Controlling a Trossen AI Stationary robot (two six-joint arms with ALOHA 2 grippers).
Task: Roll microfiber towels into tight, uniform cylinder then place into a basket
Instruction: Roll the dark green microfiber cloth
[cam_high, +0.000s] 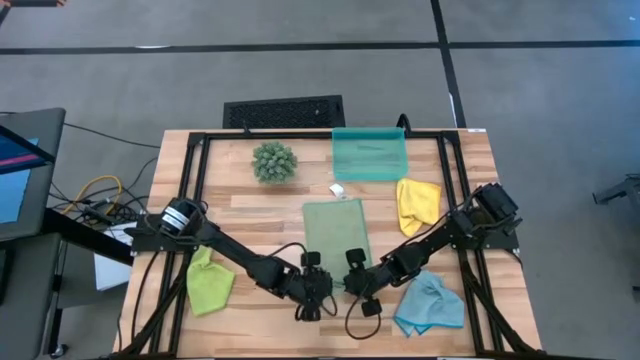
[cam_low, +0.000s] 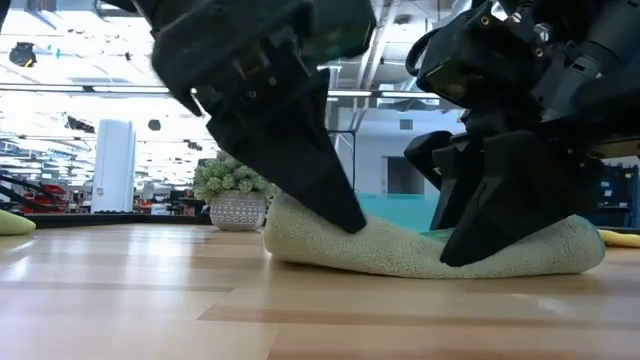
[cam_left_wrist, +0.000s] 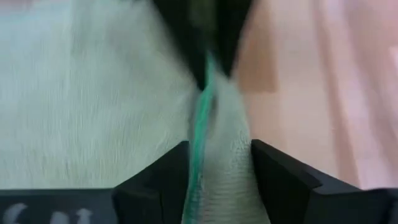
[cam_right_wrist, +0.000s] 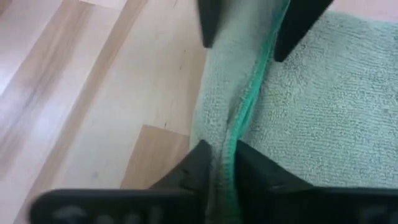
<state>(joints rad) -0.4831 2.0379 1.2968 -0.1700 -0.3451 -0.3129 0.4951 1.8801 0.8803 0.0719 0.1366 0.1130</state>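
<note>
At the near edge of the sage green towel (cam_high: 337, 232), which is spread flat at the middle of the wooden table (cam_high: 250, 215), 2 grippers are seen side by side. The towel's near hem is between the partly open fingers of the left gripper (cam_high: 314, 282), and the same hem is clamped a little further along by the right gripper (cam_high: 357, 280). From table height, that edge is shown lifted into a soft hump, with both pairs of dark fingers pressed into the cloth. The green stitched border is seen between the fingers (cam_left_wrist: 163, 180) in the left wrist view and between the fingers (cam_right_wrist: 198, 163) in the right wrist view.

Beyond the far edge of the sage green towel, the teal basket (cam_high: 369, 156) is set apart from it, with a spiky plant ball (cam_high: 274, 161) to the left of the basket. The yellow towel (cam_high: 417, 203) lies crumpled just right of the sage green towel, the light blue towel (cam_high: 430, 303) near its right front corner, and the lime green towel (cam_high: 209, 282) well to its left.
</note>
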